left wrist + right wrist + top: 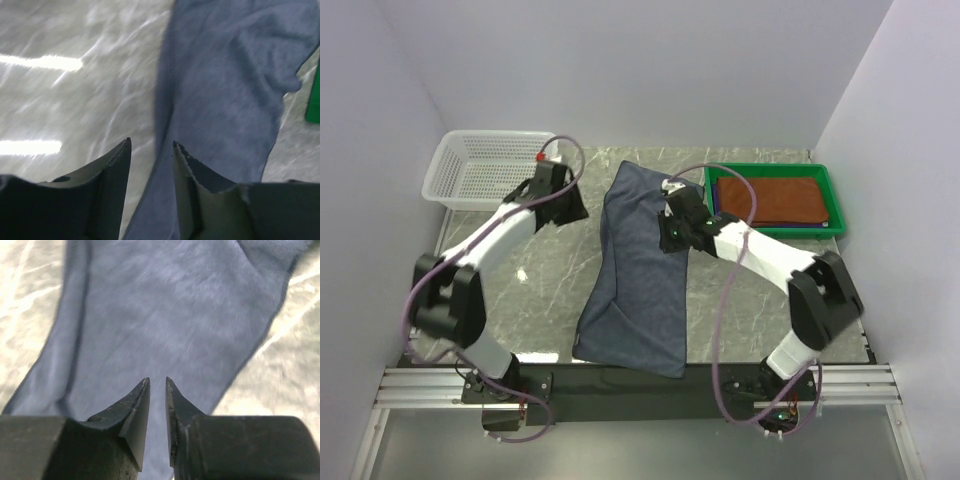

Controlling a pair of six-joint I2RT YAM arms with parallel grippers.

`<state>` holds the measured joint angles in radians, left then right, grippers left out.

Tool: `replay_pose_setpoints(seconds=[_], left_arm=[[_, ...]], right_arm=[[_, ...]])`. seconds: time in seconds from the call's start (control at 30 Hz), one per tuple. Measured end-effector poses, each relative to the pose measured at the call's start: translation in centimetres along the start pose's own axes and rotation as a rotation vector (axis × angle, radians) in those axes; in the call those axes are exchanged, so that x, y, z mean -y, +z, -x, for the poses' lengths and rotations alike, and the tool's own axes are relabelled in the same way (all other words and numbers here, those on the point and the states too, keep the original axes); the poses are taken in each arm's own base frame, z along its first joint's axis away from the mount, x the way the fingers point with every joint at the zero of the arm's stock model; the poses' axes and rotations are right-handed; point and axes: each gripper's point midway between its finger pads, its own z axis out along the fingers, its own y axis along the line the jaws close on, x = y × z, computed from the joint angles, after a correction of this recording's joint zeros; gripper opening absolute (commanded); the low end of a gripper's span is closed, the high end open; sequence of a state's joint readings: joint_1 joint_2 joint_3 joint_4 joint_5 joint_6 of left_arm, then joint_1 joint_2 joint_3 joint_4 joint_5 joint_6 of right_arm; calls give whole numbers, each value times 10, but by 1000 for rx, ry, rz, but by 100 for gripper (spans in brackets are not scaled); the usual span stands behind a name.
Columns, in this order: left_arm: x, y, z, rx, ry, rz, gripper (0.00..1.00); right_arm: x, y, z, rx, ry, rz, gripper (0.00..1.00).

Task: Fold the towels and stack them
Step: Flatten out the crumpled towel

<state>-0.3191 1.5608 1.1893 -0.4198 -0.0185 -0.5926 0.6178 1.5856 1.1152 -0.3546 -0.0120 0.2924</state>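
I see bare table (545,290) left of the towel (640,280) and near-right of it. The basket (480,170) blocks far left, the tray (834,200) far right.

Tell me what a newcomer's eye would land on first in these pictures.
The grey-blue towel lies rumpled lengthwise down the middle of the marble table, between the two arms. The left gripper hangs at its left edge and the right gripper above its middle, jaws apart, holding nothing. Next comes the rust-brown towel, folded flat in the green tray at far right, opposite the white basket.
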Motion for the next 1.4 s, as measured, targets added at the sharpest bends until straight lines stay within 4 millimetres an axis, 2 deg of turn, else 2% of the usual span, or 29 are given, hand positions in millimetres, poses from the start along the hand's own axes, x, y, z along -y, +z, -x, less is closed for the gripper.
replay_pose_setpoints(seconds=[0.17,0.37,0.43,0.53,0.73,0.87,1.03,1.2,1.33,1.4], left_arm=[[42,44,15,-28,30,-49,43],[76,89,7,-72,65,-84,42],[78,106,-5,-101,76,-75,41],[71,124,-26,-150,84,-46,39],[46,134,-60,-212,71,19,38],[34,121,-69,-196,40,30,37],[13,94,-92,-219,16,57,36],[-8,56,-125,-261,-4,79,40],[-18,17,-167,-330,-1,67,46],[-20,-1,-186,-367,-3,52,52]], right_arm=[[10,42,-13,-80,30,-31,26],[20,68,-26,-142,62,-47,26],[21,71,-29,-150,68,-47,26],[21,73,-29,-151,71,-40,27],[17,75,-30,-159,73,-19,27],[17,76,-43,-186,75,-7,27],[14,67,-58,-205,69,23,27],[-1,39,-98,-279,38,75,27],[-20,11,-138,-372,-1,140,27],[-28,-1,-154,-414,-28,161,28]])
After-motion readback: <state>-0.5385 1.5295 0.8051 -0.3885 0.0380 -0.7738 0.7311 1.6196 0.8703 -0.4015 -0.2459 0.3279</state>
